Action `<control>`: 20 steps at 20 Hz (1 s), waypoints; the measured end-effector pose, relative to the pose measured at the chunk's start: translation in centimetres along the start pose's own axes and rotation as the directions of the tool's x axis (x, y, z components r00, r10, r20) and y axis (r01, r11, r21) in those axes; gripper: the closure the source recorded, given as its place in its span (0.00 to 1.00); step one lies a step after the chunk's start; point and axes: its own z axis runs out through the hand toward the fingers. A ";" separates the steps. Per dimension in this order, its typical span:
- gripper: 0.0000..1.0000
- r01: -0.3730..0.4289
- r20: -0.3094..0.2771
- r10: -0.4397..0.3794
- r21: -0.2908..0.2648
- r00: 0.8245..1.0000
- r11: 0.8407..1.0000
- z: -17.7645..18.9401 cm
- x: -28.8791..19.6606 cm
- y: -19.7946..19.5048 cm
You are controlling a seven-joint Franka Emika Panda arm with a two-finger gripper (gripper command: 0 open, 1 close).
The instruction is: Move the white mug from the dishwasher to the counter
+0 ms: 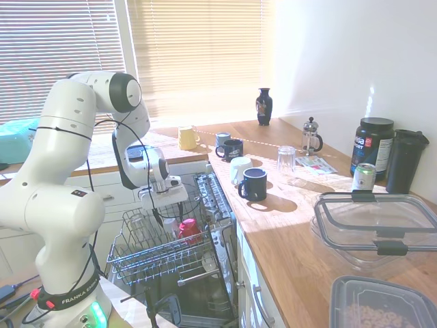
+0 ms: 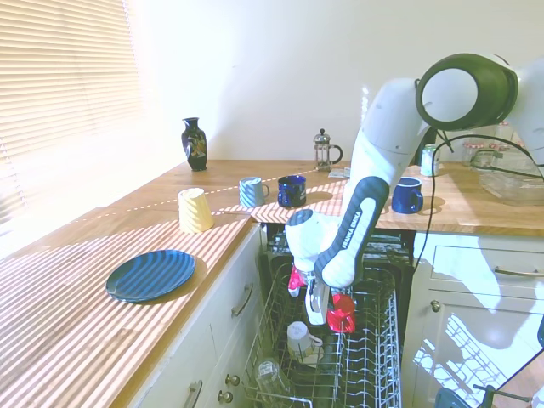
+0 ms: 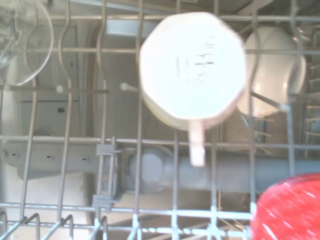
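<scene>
Gripper (image 2: pixel 317 316) hovering over dishwasher (image 2: pixel 374 340) rack, fingers open. White mug (image 3: pixel 192 67) sitting upside down (draining, presumably), red mug (image 3: pixel 287 207) lying at its 4 o'clock, wrist view.

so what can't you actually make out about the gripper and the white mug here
- Gripper: nothing unclear about open or shut; it's open, over the rack.
- White mug: upside down in the rack in the wrist view; its rim and inside are hidden.
- Red mug: cut off by the wrist view's edge.
</scene>
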 end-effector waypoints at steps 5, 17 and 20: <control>0.00 0.030 0.000 -0.030 -0.014 1.000 0.999 2.0 0.2 -2.1; 0.00 0.037 -0.024 -0.037 -0.024 0.999 0.999 5.9 4.9 -3.9; 0.00 0.038 -0.013 -0.038 -0.025 0.999 0.999 7.4 5.2 -4.0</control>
